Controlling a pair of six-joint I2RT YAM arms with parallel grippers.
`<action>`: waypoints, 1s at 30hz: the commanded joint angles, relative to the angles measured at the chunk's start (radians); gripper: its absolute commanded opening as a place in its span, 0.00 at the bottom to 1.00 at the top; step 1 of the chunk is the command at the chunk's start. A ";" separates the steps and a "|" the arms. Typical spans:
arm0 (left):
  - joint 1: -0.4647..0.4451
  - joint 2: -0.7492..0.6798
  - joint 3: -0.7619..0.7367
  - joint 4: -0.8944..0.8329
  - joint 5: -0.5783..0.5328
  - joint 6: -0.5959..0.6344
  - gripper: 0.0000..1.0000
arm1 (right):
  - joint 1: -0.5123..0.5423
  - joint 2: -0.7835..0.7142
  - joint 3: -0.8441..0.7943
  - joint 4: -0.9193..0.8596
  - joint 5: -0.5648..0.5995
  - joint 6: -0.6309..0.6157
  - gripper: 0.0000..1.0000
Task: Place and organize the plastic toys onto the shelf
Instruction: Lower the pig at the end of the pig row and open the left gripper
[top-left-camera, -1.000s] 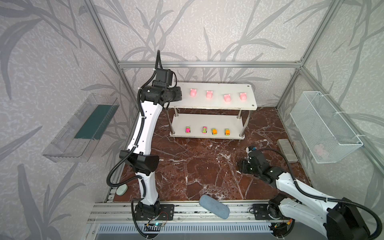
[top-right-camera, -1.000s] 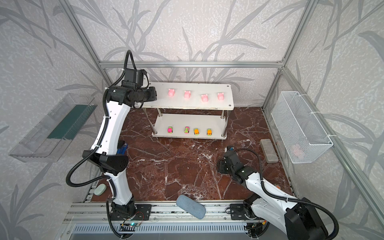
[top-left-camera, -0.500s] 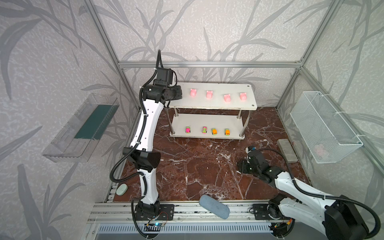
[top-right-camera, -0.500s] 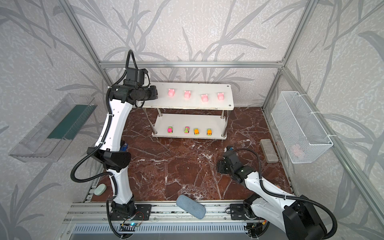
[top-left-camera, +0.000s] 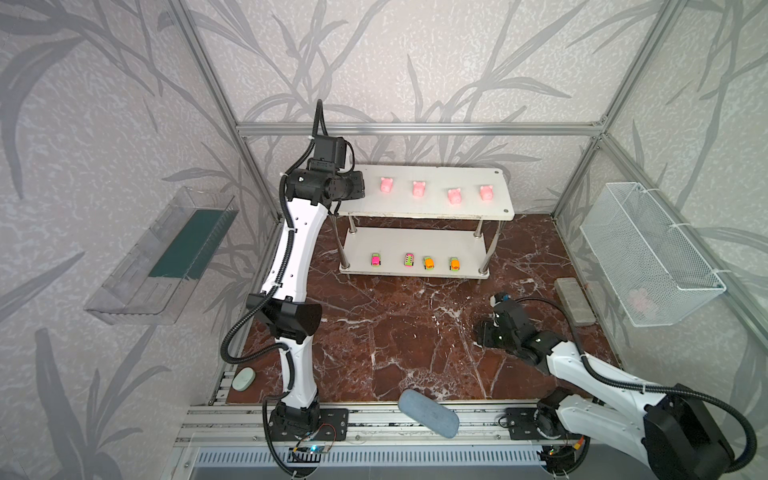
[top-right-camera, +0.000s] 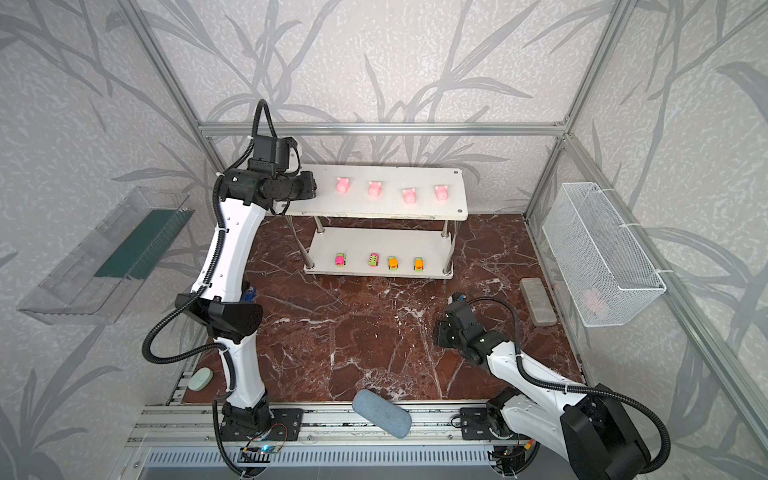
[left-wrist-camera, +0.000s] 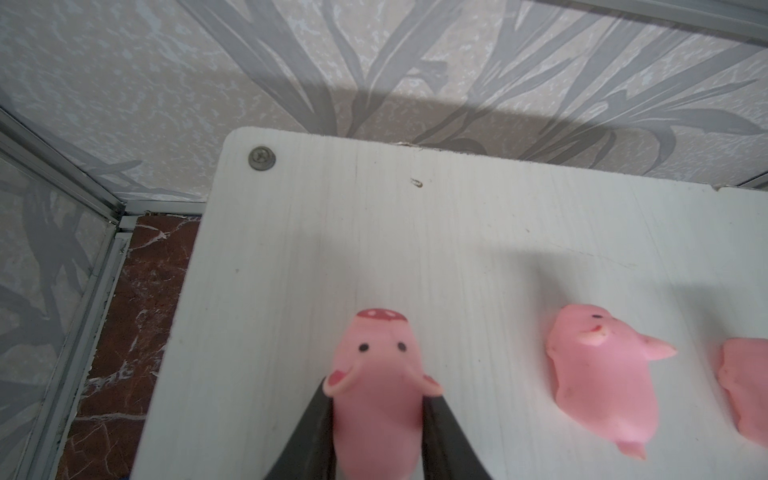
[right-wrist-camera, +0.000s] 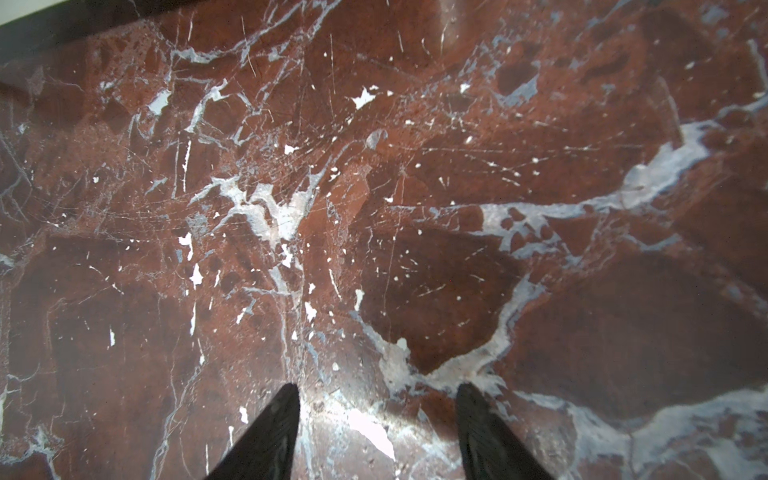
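Note:
The white two-tier shelf (top-left-camera: 436, 210) stands at the back. Several pink pigs (top-left-camera: 419, 189) stand in a row on its upper board, and several toy cars (top-left-camera: 409, 260) line the lower board. My left gripper (top-left-camera: 359, 185) hovers over the upper board's left end. In the left wrist view it (left-wrist-camera: 379, 395) is shut on another pig (left-wrist-camera: 376, 365), face forward, beside the row's first pig (left-wrist-camera: 590, 374). My right gripper (top-left-camera: 482, 332) hangs low over the marble floor, open (right-wrist-camera: 377, 390) with nothing between its fingers.
A clear wall tray (top-left-camera: 166, 257) hangs on the left wall. A wire basket (top-left-camera: 648, 257) on the right wall holds something pink (top-left-camera: 642, 299). A grey block (top-left-camera: 573, 295) lies by the right wall. A grey-blue pouch (top-left-camera: 428, 413) and a pale green oval (top-left-camera: 243, 379) sit in front.
The left arm has straightened slightly, its elbow shifting right, while its gripper stays over the shelf's left end. The right arm's elbow has shifted slightly left.

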 joint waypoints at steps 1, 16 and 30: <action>0.007 0.018 0.027 -0.031 0.007 0.023 0.32 | -0.003 0.008 0.019 0.016 -0.006 0.003 0.61; 0.011 0.014 0.050 -0.031 -0.002 0.018 0.41 | -0.004 0.023 0.019 0.026 -0.013 0.005 0.61; 0.011 -0.155 0.055 0.052 0.035 -0.007 0.49 | -0.003 0.028 0.018 0.033 -0.016 0.009 0.61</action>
